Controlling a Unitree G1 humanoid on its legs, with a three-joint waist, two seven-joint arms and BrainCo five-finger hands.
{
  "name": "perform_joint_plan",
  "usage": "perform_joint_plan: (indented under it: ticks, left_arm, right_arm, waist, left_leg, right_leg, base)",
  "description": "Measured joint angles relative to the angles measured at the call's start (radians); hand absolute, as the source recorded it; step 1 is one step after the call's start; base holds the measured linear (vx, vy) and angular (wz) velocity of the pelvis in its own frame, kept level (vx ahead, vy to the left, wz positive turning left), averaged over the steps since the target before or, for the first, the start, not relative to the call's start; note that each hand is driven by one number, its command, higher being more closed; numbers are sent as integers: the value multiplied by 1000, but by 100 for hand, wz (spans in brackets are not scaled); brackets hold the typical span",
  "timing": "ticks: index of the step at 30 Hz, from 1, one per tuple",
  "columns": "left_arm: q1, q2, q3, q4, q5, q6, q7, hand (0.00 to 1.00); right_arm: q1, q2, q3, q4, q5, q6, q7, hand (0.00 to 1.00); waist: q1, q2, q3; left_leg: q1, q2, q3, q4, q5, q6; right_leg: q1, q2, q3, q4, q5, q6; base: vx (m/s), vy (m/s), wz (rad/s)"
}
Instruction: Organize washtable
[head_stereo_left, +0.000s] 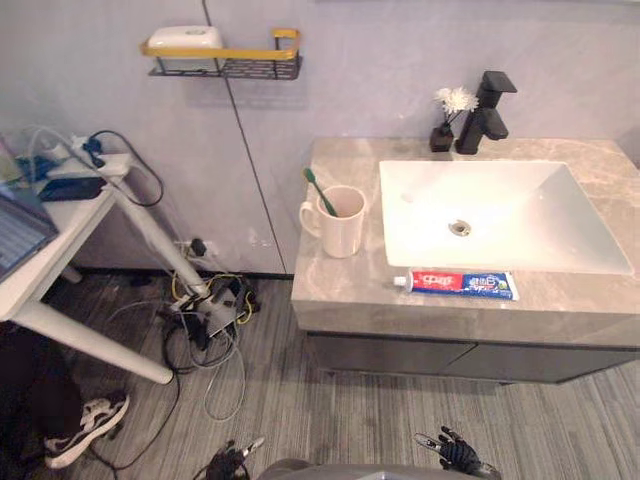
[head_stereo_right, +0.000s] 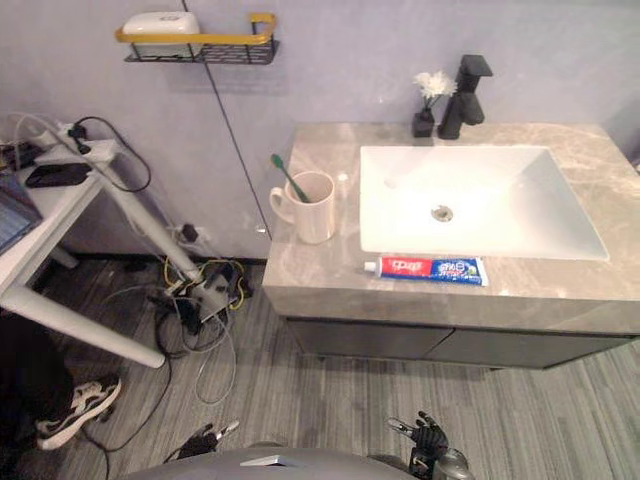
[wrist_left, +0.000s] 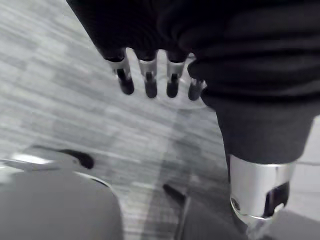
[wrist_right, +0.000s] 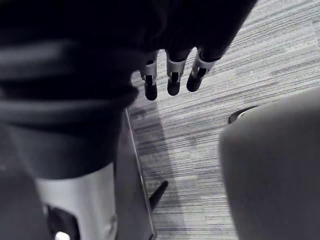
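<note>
A red-and-blue toothpaste tube (head_stereo_left: 455, 283) lies flat along the counter's (head_stereo_left: 340, 285) front edge, just before the sink (head_stereo_left: 500, 215). A cream mug (head_stereo_left: 340, 225) stands upright left of the sink, with a green toothbrush (head_stereo_left: 319, 191) leaning inside it.

A grey panelled wall (head_stereo_left: 400, 60) rises behind the washtable (head_stereo_left: 340, 285). Grey striped floor (head_stereo_left: 330, 420) lies before it. Left of it stand a white desk (head_stereo_left: 70, 215) and tangled cables (head_stereo_left: 205, 320); a wire shelf (head_stereo_left: 240, 68) hangs above, leftward.

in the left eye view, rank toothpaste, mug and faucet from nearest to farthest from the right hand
1. toothpaste, front edge of the counter, nearest the right hand
2. mug, left of the sink
3. faucet, back by the wall
</note>
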Motion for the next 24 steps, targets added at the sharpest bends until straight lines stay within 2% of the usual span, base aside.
perform_joint_plan:
  ticks: [2, 4, 5, 6, 7, 8, 9, 10, 11, 12, 15, 19, 22, 24]
  left_arm:
    - [-20, 12, -43, -18, 0, -2, 4, 0]
    - [-39, 10, -83, -22, 0, -6, 8, 0]
    - [-54, 6, -101, -19, 0, -8, 9, 0]
    - [-68, 0, -113, -16, -1, -13, 9, 0]
    - [-74, -4, -113, -13, -1, -14, 9, 0]
    - [-83, -9, -115, -6, -1, -13, 9, 0]
    - [-76, -6, -120, 0, 1, -13, 7, 0]
    - [-72, 0, -120, 8, 1, -15, 6, 0]
    - [-70, 5, -119, 27, 3, -16, 5, 0]
    - [-59, -13, -111, 43, 5, -15, 1, 0]
    - [-55, -34, -109, 62, 22, -16, -7, 0]
    - [-54, -38, -104, 65, 23, -16, -16, 0]
    - [-54, -39, -104, 66, 23, -16, -24, 0]
    - [-52, -36, -105, 67, 22, -16, -23, 0]
  right_arm:
    - [-7, 13, -5, -1, -5, -1, 0, 0]
    - [-10, 14, -2, -6, -6, -2, 1, 0]
    - [-17, 14, -5, -5, -5, -1, 1, 0]
    - [-25, 15, -14, -5, -5, -1, 0, 0]
    - [-29, 16, -23, -6, -5, -1, 1, 0]
    - [-30, 16, -47, -7, -5, -2, 1, 0]
    - [-23, 15, -54, -6, -6, -1, 0, 0]
    - [-17, 17, -57, -4, -6, -1, 0, 0]
    - [-11, 20, -65, -3, -6, 0, 0, 0]
    - [-10, 10, -79, 0, -8, 1, -1, 0]
    - [-1, -18, -85, 6, -13, 2, 0, 0]
    - [1, -22, -76, 6, -18, 2, 8, 0]
    - [2, -23, -59, 7, -18, 2, 10, 0]
    - [4, -20, -46, 7, -17, 2, 9, 0]
  waist:
    - [-16, -17, 13]
    - [-32, -15, 19]
    - [-31, -16, 20]
    - [-39, -15, 20]
    - [-44, -13, 22]
    - [-53, -6, 27]
    - [-56, -14, 23]
    - [-54, -28, 26]
    - [-54, -41, 31]
    - [-54, -10, 22]
    - [-57, 28, -1]
    - [-57, 34, -7]
    - [-62, 37, -10]
    - [-75, 24, -16]
  left_leg:
    - [17, -1, -11, 54, 0, 0]
    - [52, 11, -53, 52, -1, 4]
    - [71, 16, -82, 20, -6, 11]
    - [75, 25, -113, -7, -8, 13]
    - [77, 33, -129, -18, -8, 13]
    - [80, 50, -157, -24, -9, 12]
    - [88, 52, -169, -20, -10, 6]
    - [102, 46, -176, -18, -17, -5]
    - [118, 40, -191, -14, -34, -30]
    - [122, 72, -210, -5, -34, -44]
    - [102, 98, -250, 0, -9, -80]
    - [106, 100, -256, -16, 34, -96]
    - [107, 96, -252, -19, 35, -98]
    - [107, 87, -251, -21, 35, -98]
  right_leg:
    - [-24, -12, -40, 129, 16, 22]
    - [-64, -31, -109, 228, -6, -28]
    - [-99, -63, -161, 245, -39, -72]
    - [-139, -92, -191, 228, -54, -81]
    - [-158, -100, -192, 210, -54, -82]
    - [-170, -100, -175, 131, -47, -74]
    - [-144, -106, -160, -9, 25, -60]
    - [-127, -115, -149, -69, 107, -65]
    - [-102, -131, -147, -90, 118, -38]
    - [-71, -108, -172, -111, 118, -51]
    - [-25, -85, -218, -213, 140, -66]
    - [52, -76, -230, -347, 201, -71]
    - [81, -73, -231, -413, 237, -66]
    - [102, -78, -235, -456, 264, -62]
  base:
    - [109, -58, -4]
    - [19, -80, 7]
    - [8, -49, 18]
    - [29, -59, 26]
    - [100, -109, 39]
    - [155, -148, 42]
    - [167, -164, 42]
    - [170, -202, 36]
    - [170, -269, 34]
    - [150, -262, 36]
    - [123, -193, 33]
    - [39, -75, 6]
    - [20, 6, -4]
    - [0, 45, 6]
